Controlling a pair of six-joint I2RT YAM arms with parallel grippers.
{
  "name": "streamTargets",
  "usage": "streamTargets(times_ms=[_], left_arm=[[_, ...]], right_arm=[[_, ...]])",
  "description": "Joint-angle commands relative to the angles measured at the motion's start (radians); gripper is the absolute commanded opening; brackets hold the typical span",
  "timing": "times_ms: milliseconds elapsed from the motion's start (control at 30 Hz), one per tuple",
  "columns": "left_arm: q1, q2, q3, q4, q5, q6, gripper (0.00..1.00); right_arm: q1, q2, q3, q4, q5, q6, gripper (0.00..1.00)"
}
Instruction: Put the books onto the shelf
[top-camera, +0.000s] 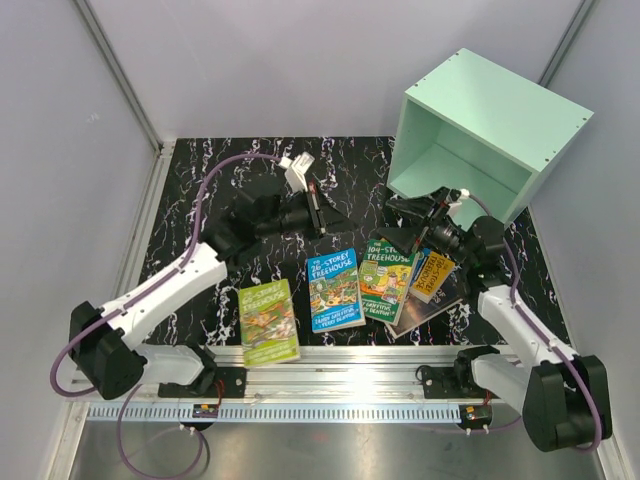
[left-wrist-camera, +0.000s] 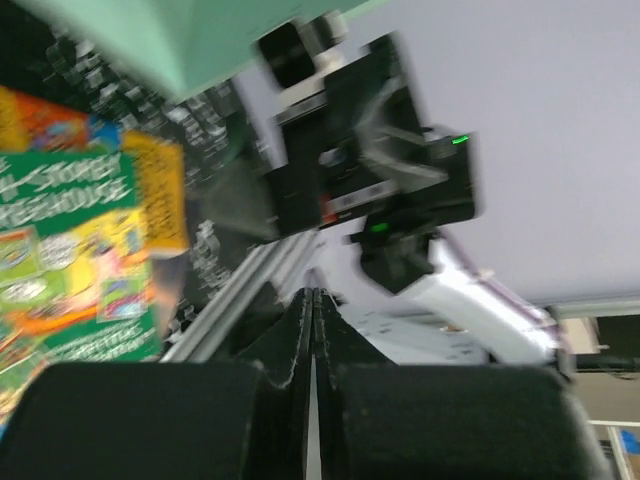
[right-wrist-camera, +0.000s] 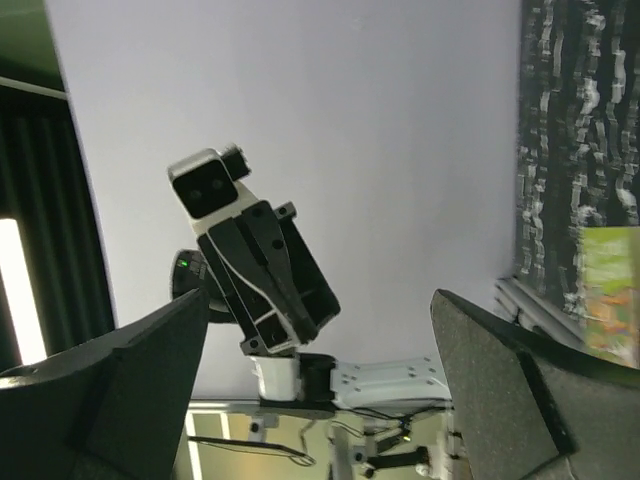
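Left gripper (left-wrist-camera: 312, 300) is sitting pinched fully closed on nothing. Right gripper (right-wrist-camera: 320, 300) is gaping wide, also empty. The books (top-camera: 387, 278) are lying flat along the near rail, the right-hand ones overlapping, close in front of the shelf (top-camera: 500, 110). Thin paperbacks: probably light, floppy and slick-covered, so I'm judging an overhanging edge or spine the best hold.

Left arm (top-camera: 165, 288), right arm (top-camera: 522, 322): white link shells, black joints. Purple cable (top-camera: 250, 156) along each. White camera block (top-camera: 297, 168), left wrist.
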Motion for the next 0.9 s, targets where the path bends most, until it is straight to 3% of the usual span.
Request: streamTargets(times_ms=[0,33,67,100,133,167,233,267,433,500,600,867], left_arm=[[-0.005,-0.079,-0.009,-0.137,-0.058,0.146,0.0],[-0.004,-0.093,-0.015,-0.23,-0.108,0.189,0.0],[-0.004,-0.11,-0.026,-0.276,-0.143,0.203,0.02],[-0.002,-0.137,-0.038,-0.312,-0.179,0.211,0.08],[0.007,-0.192,-0.045,-0.387,-0.254,0.22,0.4],[0.01,-0.226,-0.052,-0.428,-0.297,0.222,0.61],[0.041,-0.3,-0.059,-0.58,-0.427,0.219,0.93],[0.059,-0.314,-0.058,-0.637,-0.456,0.217,0.99],[0.185,-0.368,-0.123,-0.931,-0.616,0.173,0.99],[0.211,-0.407,-0.17,-0.959,-0.63,0.139,0.99],[0.263,-0.435,-0.242,-1.002,-0.639,0.079,0.99],[0.308,-0.437,-0.435,-1.015,-0.578,-0.022,0.99]], right_arm=[[0.004,-0.065,0.035,-0.23,-0.034,-0.189,1.0],[0.004,-0.076,0.056,-0.293,-0.043,-0.235,1.0],[0.004,-0.076,0.128,-0.467,-0.054,-0.294,1.0],[0.009,-0.071,0.181,-0.587,-0.056,-0.458,1.0],[0.012,-0.053,0.237,-0.725,-0.033,-0.546,1.0],[0.016,-0.039,0.336,-0.938,-0.015,-0.625,1.0],[0.027,0.003,0.403,-1.074,0.028,-0.78,1.0],[0.035,0.017,0.447,-1.161,0.044,-0.812,1.0],[0.203,0.186,0.575,-1.319,0.229,-0.935,1.0],[0.338,0.273,0.662,-1.364,0.278,-0.96,1.0],[0.469,0.531,0.806,-1.438,0.344,-0.995,1.0],[0.558,0.855,1.016,-1.375,0.234,-1.02,1.0]])
